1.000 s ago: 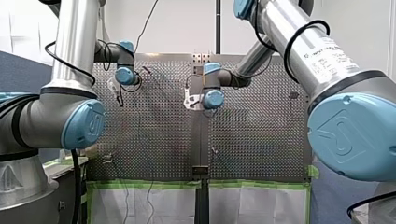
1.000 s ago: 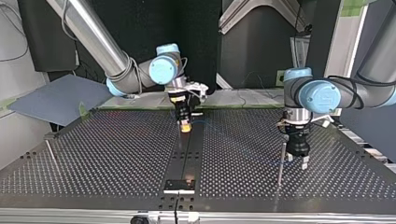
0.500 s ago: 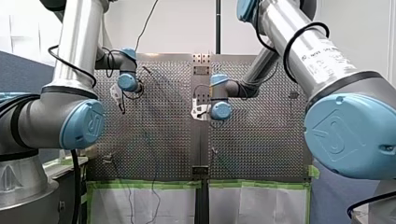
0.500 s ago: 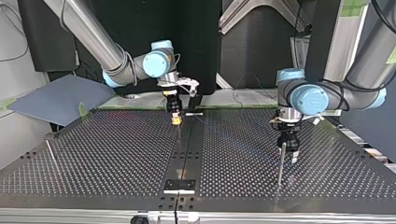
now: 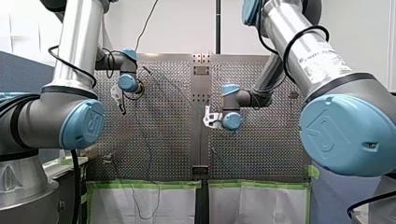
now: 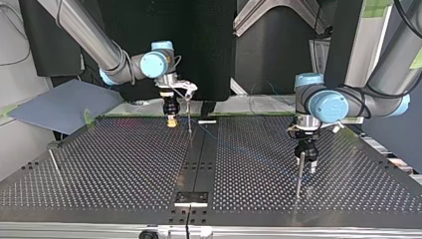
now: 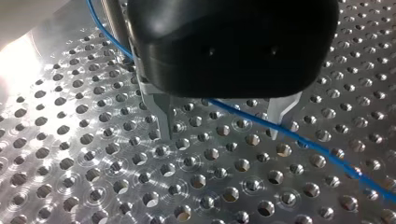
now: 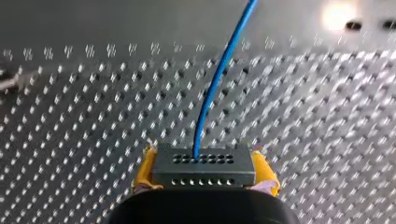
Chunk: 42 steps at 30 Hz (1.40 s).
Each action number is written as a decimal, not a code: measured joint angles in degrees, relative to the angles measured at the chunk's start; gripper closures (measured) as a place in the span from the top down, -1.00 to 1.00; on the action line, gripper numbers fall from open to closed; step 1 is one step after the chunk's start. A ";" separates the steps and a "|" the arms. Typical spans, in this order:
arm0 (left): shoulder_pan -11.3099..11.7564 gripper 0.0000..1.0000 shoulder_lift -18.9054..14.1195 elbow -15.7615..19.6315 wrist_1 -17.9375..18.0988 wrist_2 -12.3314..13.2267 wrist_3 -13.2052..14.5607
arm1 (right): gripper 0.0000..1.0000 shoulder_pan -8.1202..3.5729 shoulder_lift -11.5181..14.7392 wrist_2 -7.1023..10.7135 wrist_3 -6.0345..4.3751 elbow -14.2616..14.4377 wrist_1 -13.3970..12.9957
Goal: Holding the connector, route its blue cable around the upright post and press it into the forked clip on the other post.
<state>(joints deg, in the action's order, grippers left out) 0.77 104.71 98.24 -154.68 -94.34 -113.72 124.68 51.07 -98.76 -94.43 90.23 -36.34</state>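
My right gripper [image 8: 205, 179] has its yellow pads [image 8: 144, 170] shut on a dark grey connector [image 8: 204, 165]. The blue cable [image 8: 219, 79] runs out of the connector ahead of it. In the top view my right gripper [image 6: 171, 121] hangs over the far edge of the table, just left of a thin upright post [image 6: 188, 117]. My left gripper [image 7: 223, 119] is open low over the perforated plate. The blue cable [image 7: 303, 140] crosses slackly under its metal fingers [image 7: 163, 119]. In the top view my left gripper [image 6: 307, 167] stands right beside another upright post [image 6: 299, 174].
A third thin post [image 6: 53, 162] leans at the top view's left. A black strip with a small plate [image 6: 191, 197] divides the perforated table [image 6: 124, 169]. A grey-blue panel [image 6: 59, 104] lies beyond the far left corner. Green tape [image 5: 144, 184] edges the table in the front view.
My right arm has carried the connector to the top view's left and farther back, past the thin post there. My left gripper shifted slightly toward its post, then held still.
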 joint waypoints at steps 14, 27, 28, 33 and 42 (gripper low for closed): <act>-0.21 1.00 0.00 0.01 -0.19 -0.01 -0.02 | -1.00 -3.83 -0.17 -2.76 -4.37 6.65 -6.66; -0.45 1.00 0.00 0.02 -0.19 -0.05 -0.09 | -1.00 -6.41 -2.66 -4.02 -7.50 13.26 -13.28; -0.45 1.00 0.00 0.02 -0.19 -0.06 -0.10 | -1.00 -6.55 -3.14 -4.37 -7.63 13.76 -13.77; -0.46 1.00 0.00 0.01 -0.19 -0.09 -0.10 | -1.00 -7.18 -5.94 -6.50 -8.08 16.61 -16.62; -0.46 1.00 0.00 0.02 -0.19 -0.39 -0.10 | -1.00 -8.28 -10.85 -7.29 -8.06 21.08 -21.53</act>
<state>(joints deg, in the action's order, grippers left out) 0.31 104.71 98.26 -154.87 -94.73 -113.81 116.40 40.22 -106.05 -102.50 111.31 -57.87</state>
